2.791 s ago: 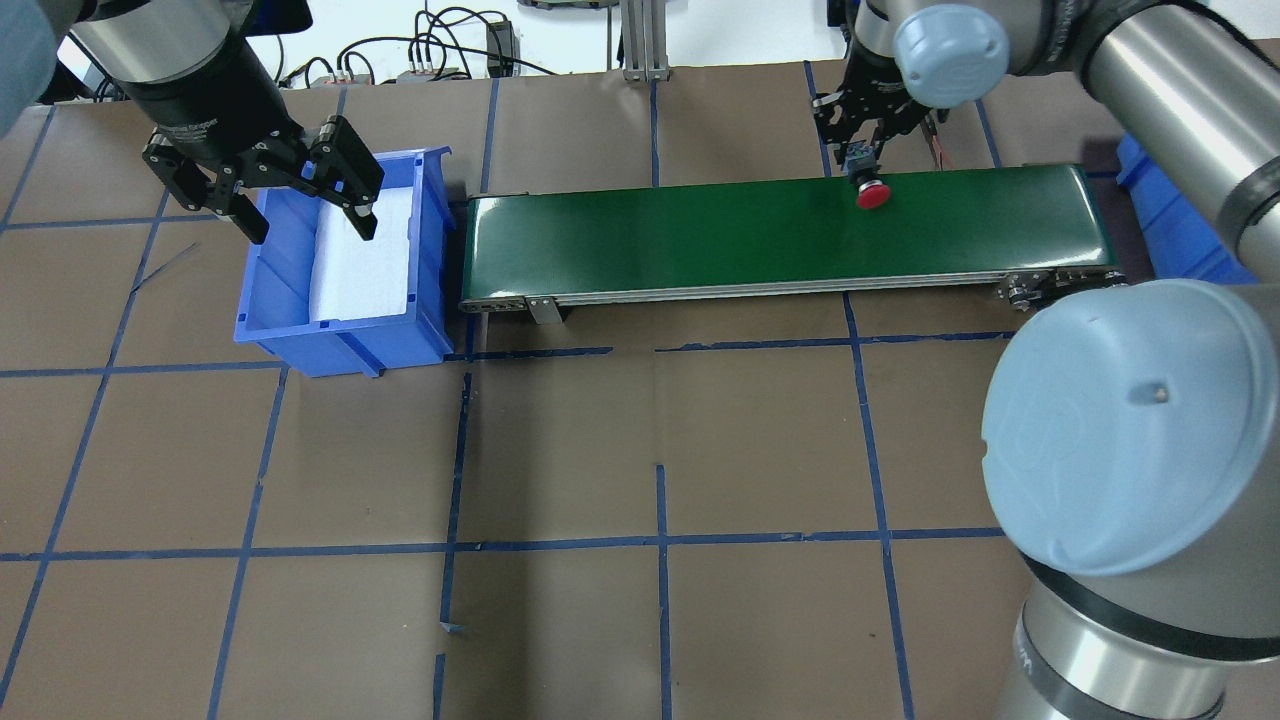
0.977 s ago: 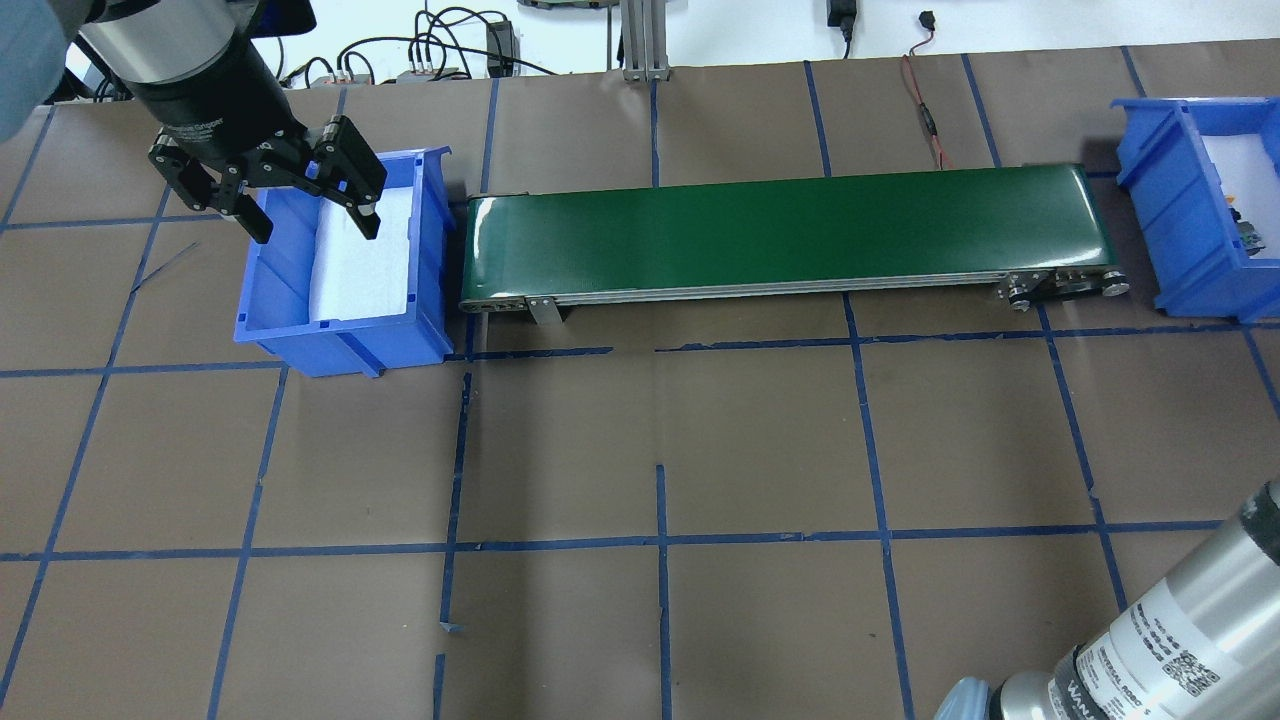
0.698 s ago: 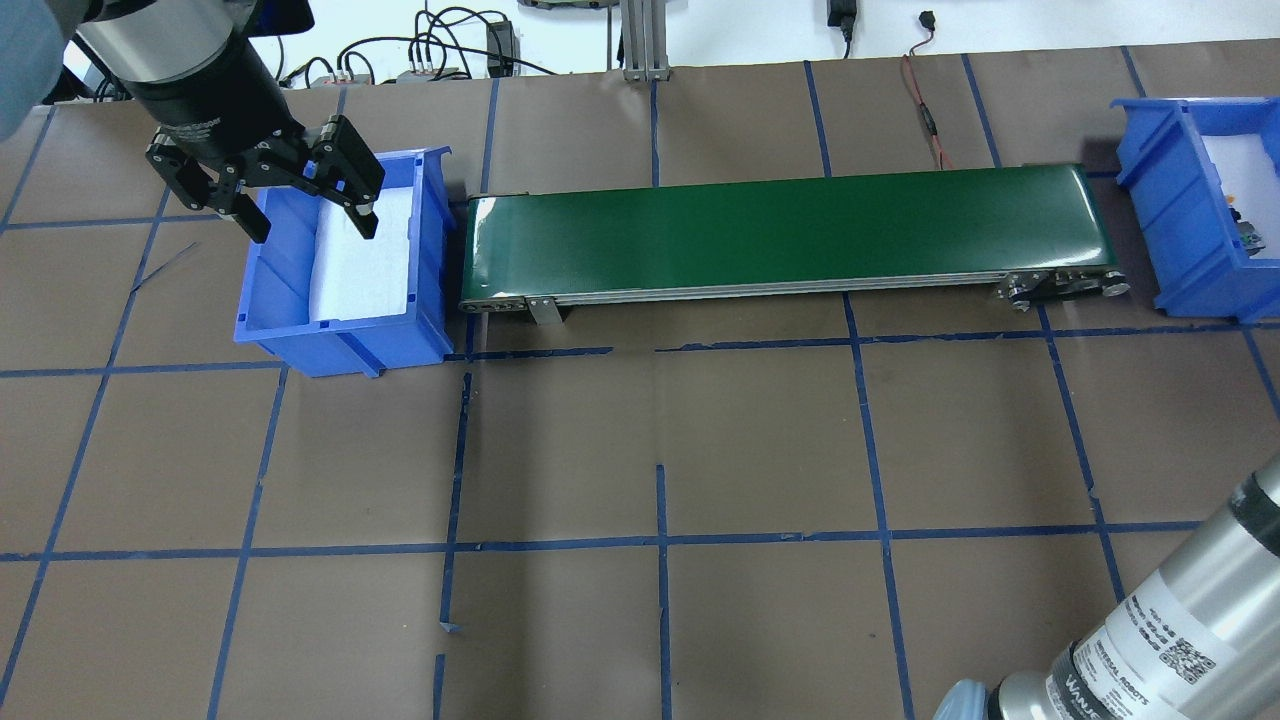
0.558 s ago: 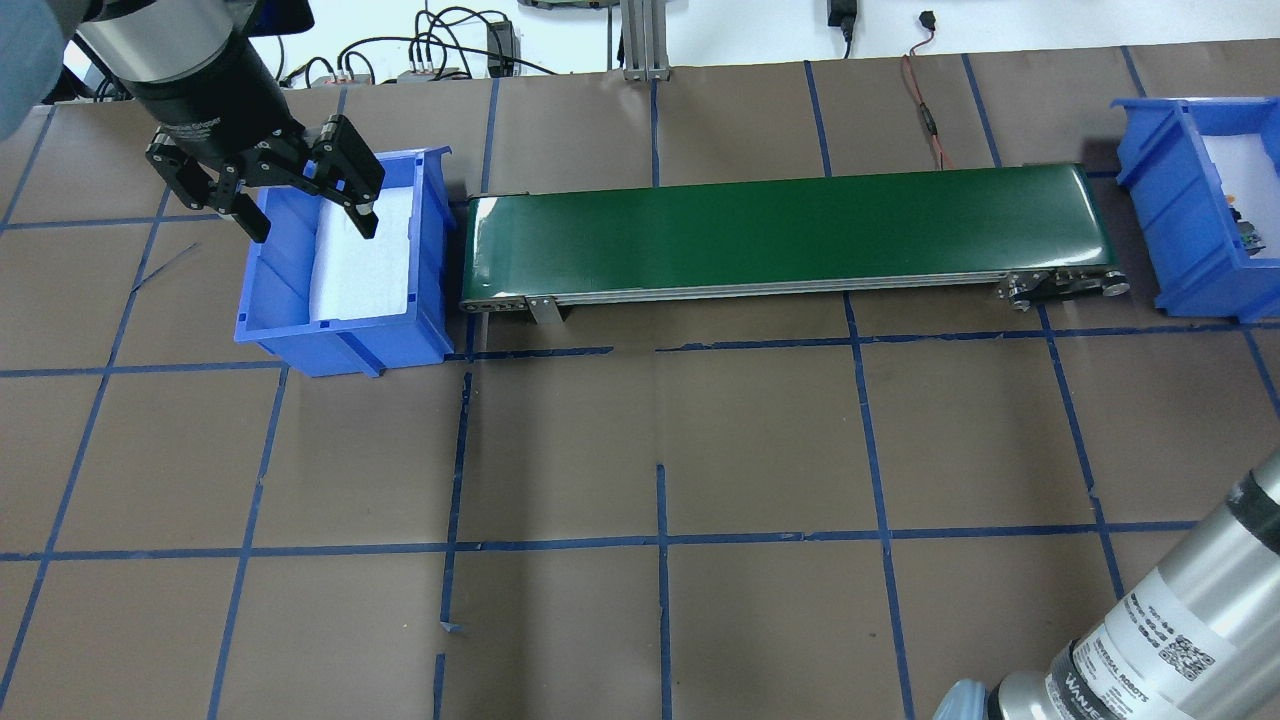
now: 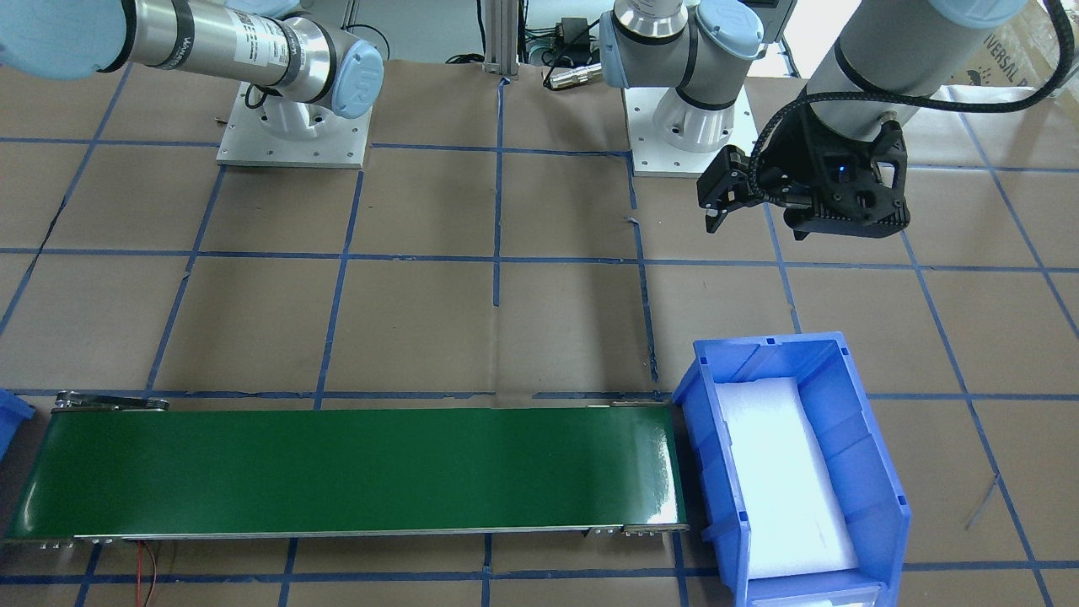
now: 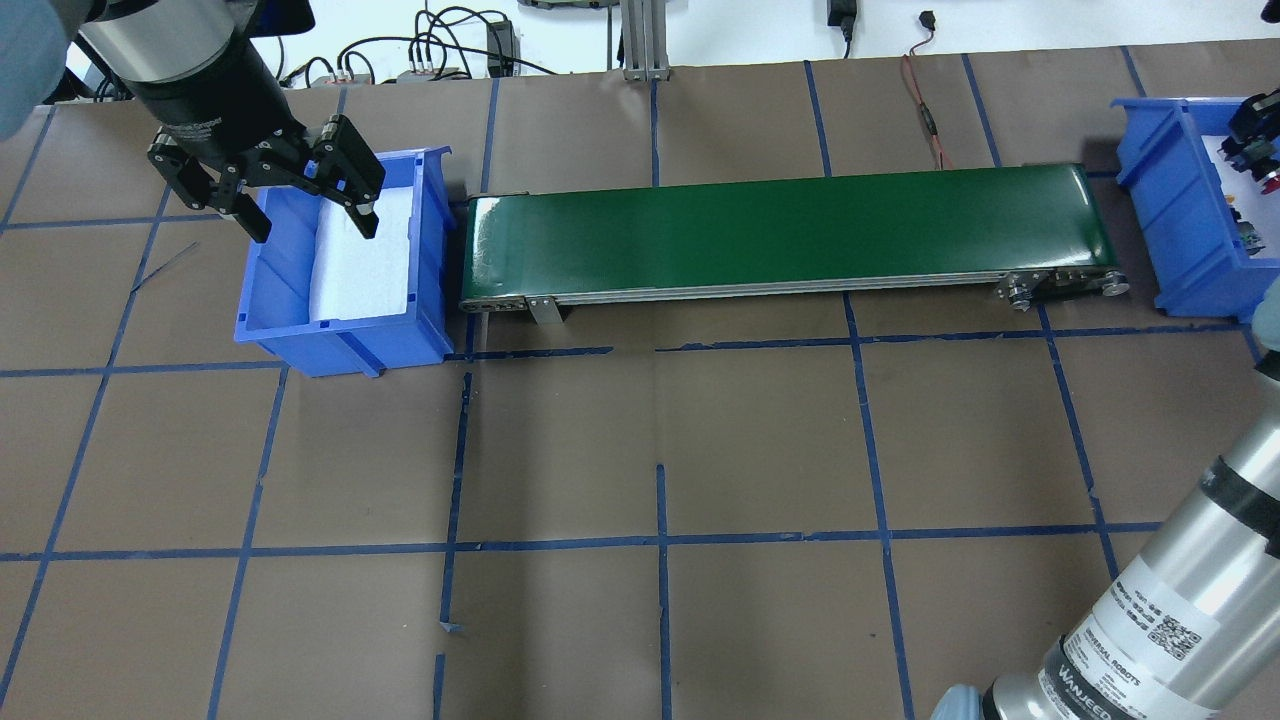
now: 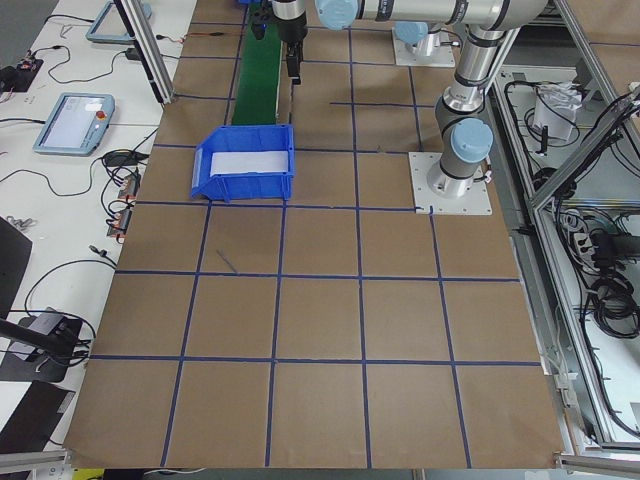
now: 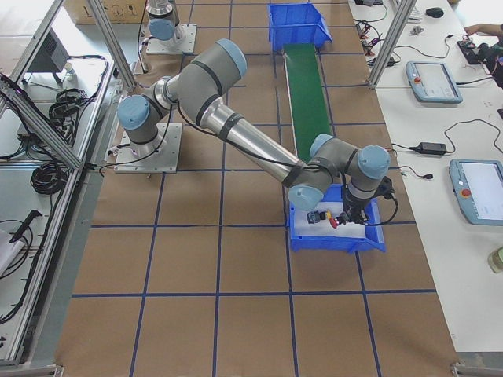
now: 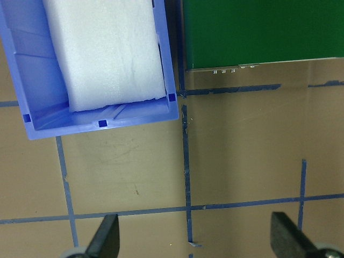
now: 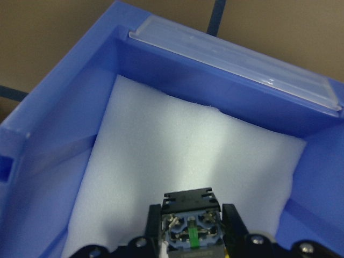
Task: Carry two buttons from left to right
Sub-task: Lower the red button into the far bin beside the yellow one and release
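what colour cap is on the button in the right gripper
Red. The button shows its cap best in the exterior right view.

A conveyor belt (image 6: 790, 235) is laid across the far side of the tabletop (image 6: 660, 440), with a bin set at each end. A foam pad (image 6: 365, 270) is laid in the left bin (image 6: 340, 345). In the right bin (image 10: 64, 107), over its pad (image 10: 204, 150), one button (image 10: 189, 207) is held between the fingers (image 10: 231, 220) of the right gripper (image 10: 191, 236); a second button (image 8: 314, 217) is lodged beside it.
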{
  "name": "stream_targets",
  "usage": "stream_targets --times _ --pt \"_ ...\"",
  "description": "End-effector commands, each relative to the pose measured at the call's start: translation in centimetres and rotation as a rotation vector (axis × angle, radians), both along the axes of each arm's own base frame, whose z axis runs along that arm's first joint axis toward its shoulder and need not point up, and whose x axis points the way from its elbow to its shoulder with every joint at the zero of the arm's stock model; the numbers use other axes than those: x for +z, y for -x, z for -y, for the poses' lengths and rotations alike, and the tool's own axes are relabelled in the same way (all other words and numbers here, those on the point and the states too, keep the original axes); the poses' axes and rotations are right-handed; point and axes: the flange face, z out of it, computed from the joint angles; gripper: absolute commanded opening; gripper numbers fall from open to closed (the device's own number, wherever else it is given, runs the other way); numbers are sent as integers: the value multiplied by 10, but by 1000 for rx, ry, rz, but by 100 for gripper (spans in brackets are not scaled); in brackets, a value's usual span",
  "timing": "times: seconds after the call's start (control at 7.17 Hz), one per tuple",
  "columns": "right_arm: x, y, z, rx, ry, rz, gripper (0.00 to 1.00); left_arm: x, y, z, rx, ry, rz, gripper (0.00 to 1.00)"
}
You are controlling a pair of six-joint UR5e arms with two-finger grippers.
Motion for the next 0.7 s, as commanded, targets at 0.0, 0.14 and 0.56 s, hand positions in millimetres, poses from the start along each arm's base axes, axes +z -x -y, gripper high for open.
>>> stream_targets --times 0.0,0.14,0.56 --pt "-16 1 4 2 3 8 11 1 0 -1 1 3 0 100" --pt "-15 1 4 2 5 8 11 -1 0 1 1 0 -1 100" --pt "-13 1 5 -2 8 7 47 -1 0 1 1 -1 -1 100"
